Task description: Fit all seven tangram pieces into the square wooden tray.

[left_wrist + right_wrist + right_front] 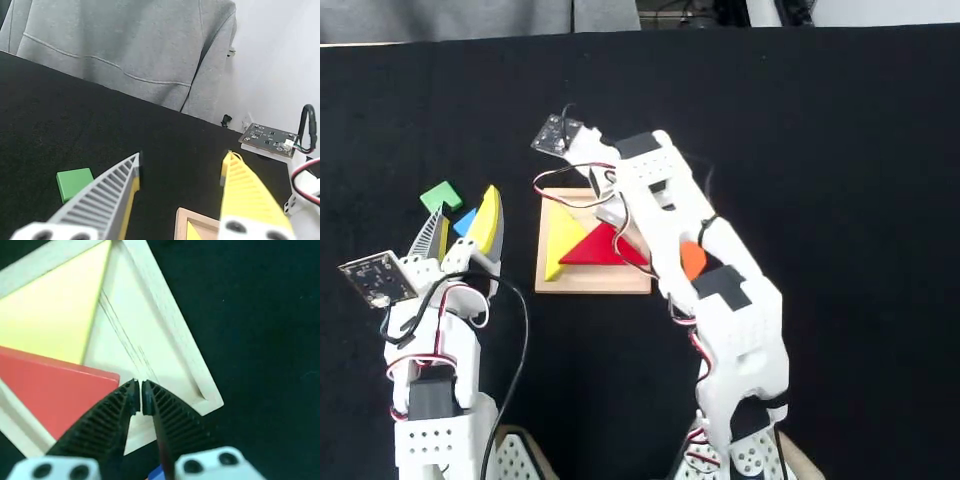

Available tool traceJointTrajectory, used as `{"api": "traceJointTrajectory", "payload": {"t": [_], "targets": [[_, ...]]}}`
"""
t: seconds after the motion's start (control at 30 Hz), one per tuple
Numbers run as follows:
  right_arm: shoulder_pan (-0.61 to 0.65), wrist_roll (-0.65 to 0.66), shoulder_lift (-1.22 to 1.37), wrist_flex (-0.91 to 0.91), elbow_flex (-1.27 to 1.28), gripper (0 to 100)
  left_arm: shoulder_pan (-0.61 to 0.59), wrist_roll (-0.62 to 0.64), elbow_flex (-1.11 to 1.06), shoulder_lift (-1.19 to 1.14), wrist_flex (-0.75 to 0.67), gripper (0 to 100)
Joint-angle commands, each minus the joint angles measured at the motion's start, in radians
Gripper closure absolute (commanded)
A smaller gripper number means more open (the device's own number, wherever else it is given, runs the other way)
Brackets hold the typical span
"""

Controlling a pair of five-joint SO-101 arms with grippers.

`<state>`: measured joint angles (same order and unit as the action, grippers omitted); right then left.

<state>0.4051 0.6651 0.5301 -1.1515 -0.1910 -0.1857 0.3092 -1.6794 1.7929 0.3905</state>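
Right wrist view: fingers of the right gripper [139, 386] clenched, empty, over the wooden tray [175, 325] beside the red triangle [50, 395]; left gripper [183, 157] fingers spread wide, empty.

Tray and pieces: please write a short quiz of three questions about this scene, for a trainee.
1. True or false: the green piece lies inside the tray.
2. Which pieces already lie in the tray? A) red and yellow. B) green and blue. C) none.
3. Fill the gap: above the tray, the right fingers are ___ (open or shut).

Key
1. False: it lies outside the tray, apart from it.
2. A: the red piece and the yellow piece.
3. shut
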Motion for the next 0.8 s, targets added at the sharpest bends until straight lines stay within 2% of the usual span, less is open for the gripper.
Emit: {"api": "traceJointTrajectory", "payload": {"t": [0.0,0.5,0.77], "targets": [[-0.002,-0.012,-0.018,0.017,-0.005,98.6,0.012,-0.005,-0.022,0.006,0.002,74],[0.051,-0.006,-0.022,-0.158,-0.013,98.6,0.012,-0.005,-0.022,0.006,0.002,74],[-0.009,-0.015,-0.093,-0.166,-0.007,98.6,0.012,-0.005,-0.022,0.006,0.002,74]]}}
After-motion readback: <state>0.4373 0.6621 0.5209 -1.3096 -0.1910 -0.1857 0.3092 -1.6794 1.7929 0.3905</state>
